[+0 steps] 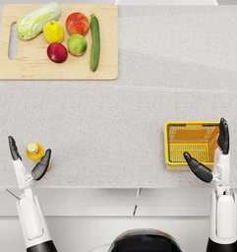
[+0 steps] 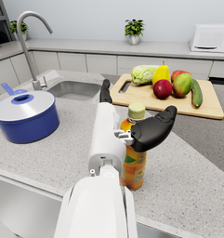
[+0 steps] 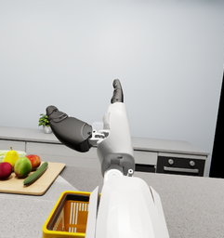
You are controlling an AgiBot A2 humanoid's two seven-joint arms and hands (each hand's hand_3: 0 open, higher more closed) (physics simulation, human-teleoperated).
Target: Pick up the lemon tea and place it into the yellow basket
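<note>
At the near left edge of the counter (image 1: 125,128) the left hand (image 1: 27,160) stands with its fingers spread: a long dark finger rises on the left of the lemon tea (image 1: 35,150) and the thumb curves round its right side. In the left wrist view the thumb sits against the bottle's neck, just under the pale cap, yet whether the hand truly grips it cannot be told; the bottle stands upright on the counter between the fingers. Left of that arm, in the left wrist view, a blue pot (image 2: 24,116) with a lid sits by the sink (image 2: 76,89) and its tap (image 2: 29,37).

Far on the left lies a wooden cutting board (image 1: 41,69) carrying a cabbage (image 1: 37,19), a yellow pear (image 1: 53,32), a red apple (image 1: 77,22), a green mango (image 1: 77,45), a dark red fruit (image 1: 57,52) and a cucumber (image 1: 95,42) laid lengthwise. A broad stretch of bare counter separates the bottle from the yellow basket (image 1: 174,147), which sits at the near right, well apart from the tea.

The right hand (image 1: 213,152) is open and holds nothing, its fingers pointing away over the basket's right rim and its thumb reaching across the basket's near right corner. The right wrist view shows it raised above the basket, not touching it
</note>
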